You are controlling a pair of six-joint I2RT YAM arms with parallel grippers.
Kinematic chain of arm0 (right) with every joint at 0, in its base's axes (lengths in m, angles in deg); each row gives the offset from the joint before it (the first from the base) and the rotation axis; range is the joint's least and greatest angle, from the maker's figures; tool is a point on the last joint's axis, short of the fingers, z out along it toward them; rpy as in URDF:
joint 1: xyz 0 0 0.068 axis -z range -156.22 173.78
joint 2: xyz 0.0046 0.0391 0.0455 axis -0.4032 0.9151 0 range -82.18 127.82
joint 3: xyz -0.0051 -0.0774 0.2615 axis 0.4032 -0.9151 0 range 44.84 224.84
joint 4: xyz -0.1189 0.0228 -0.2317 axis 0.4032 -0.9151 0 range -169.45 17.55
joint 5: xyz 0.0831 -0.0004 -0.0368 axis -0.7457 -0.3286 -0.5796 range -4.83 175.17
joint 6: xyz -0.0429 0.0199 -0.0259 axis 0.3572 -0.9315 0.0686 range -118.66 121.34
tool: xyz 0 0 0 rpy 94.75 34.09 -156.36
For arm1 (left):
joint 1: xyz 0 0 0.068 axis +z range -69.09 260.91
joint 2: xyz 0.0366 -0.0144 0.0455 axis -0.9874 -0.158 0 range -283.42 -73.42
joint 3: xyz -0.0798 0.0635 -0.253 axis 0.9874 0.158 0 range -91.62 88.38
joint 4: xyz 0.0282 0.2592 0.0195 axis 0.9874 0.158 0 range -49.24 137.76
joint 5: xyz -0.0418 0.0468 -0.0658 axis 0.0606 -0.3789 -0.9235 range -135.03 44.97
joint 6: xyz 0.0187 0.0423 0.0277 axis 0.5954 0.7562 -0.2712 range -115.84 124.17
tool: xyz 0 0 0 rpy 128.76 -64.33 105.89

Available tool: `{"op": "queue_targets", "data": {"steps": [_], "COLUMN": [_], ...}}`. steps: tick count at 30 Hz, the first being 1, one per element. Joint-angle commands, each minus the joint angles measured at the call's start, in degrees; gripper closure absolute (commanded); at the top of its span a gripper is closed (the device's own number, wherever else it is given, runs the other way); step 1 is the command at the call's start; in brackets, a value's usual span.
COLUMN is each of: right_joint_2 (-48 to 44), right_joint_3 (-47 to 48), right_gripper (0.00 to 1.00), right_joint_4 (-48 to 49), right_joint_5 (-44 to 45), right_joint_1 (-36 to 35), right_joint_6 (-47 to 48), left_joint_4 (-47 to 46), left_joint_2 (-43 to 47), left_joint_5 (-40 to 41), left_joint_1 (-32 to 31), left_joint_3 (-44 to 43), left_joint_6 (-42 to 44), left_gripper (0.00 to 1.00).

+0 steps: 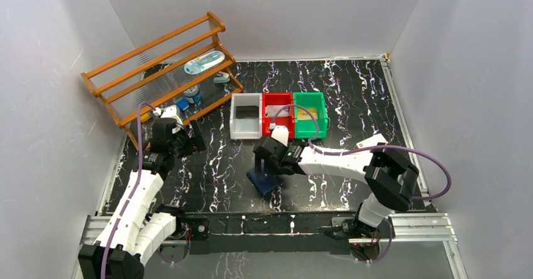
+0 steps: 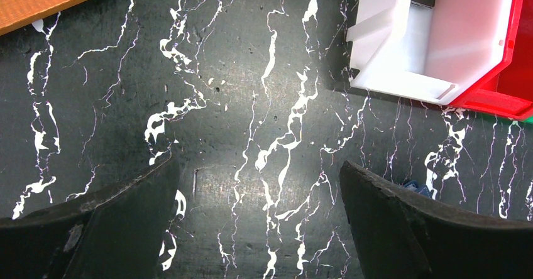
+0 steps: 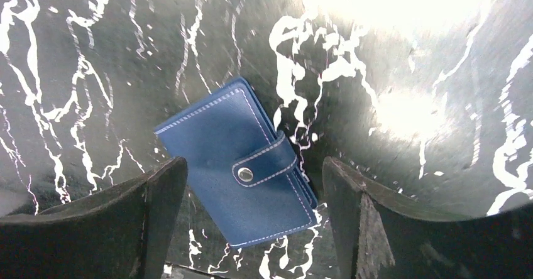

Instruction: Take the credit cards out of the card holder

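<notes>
- On the desk (image 3: 94, 53), the card holder (image 3: 242, 169) is lying closed with its strap snapped. It is below and between the right fingers (image 3: 157, 216), which are standing wide and holding nothing.
- The left fingers (image 2: 113, 222) are hanging fully open and empty near the white bin (image 2: 402, 78).
- I am judging that the credit cards (image 1: 247, 111) are lying in the row of bins (image 1: 277, 95). Whether more are inside the holder, I cannot tell.
- Next I am needing to unsnap the strap. Open desk is lying around the holder, and the bins are side by side.
</notes>
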Motion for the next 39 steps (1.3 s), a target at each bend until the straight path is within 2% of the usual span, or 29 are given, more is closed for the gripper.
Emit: {"op": "queue_targets", "data": {"steps": [1,4,7,14,17,19,23,26,28,30,35,38,39], "right_joint_2": [-2.2,-0.5,1.6,2.6,3.7,3.6,0.8,-2.8,-4.8,-5.6,-4.8,-3.5,-2.6], "right_joint_3": [5.5,6.6,7.7,3.3,3.4,2.0,-4.1,-9.9,-12.3,-10.5,-0.6,4.3,6.0], "right_gripper": [0.13,0.16,0.23,0.36,0.45,0.45,0.50,0.57,0.52,0.45,0.31,0.10,0.05], "right_joint_4": [-3.7,-3.6,-5.3,-0.5,-5.7,-6.0,1.0,11.5,19.3,19.0,-1.1,-9.2,-11.8], "right_joint_5": [7.6,3.5,-0.2,-7.9,-3.0,-2.5,-6.2,-9.9,-8.9,-6.4,5.8,11.7,13.0], "right_joint_1": [-0.3,-0.3,-0.3,-0.4,-0.4,-0.4,-0.4,-1.5,-4.4,-6.0,-6.2,-6.2,-6.2], "right_joint_6": [14.8,20.6,20.2,18.4,9.6,4.8,-4.7,-10.6,-11.4,-11.1,-7.7,-4.0,-3.3], "left_joint_4": [1.2,1.2,1.2,1.2,1.2,1.2,1.3,1.3,1.1,1.1,1.2,1.2,1.3], "left_joint_2": [1.0,0.8,0.6,0.4,0.0,-0.1,0.2,0.5,0.5,0.3,0.5,0.6,0.6], "left_joint_5": [0.7,1.0,1.0,1.0,0.9,0.8,0.2,-1.3,-1.9,-1.6,-1.7,-1.5,-1.0], "left_joint_1": [-0.1,-0.1,-0.1,-0.1,-0.1,-0.1,-0.1,-0.1,-0.1,-0.1,-0.1,-0.1,-0.1], "left_joint_3": [-1.2,-1.2,-1.3,-1.3,-1.3,-1.4,-1.2,-0.9,-0.7,-0.8,-0.7,-0.7,-0.7], "left_joint_6": [-0.5,-0.4,-0.3,-0.3,-0.3,-0.4,-0.5,-1.1,-1.3,-1.3,-1.3,-1.3,-1.3], "left_gripper": [0.02,0.02,0.02,0.02,0.02,0.02,0.01,0.02,0.02,0.02,0.02,0.02,0.02]}}
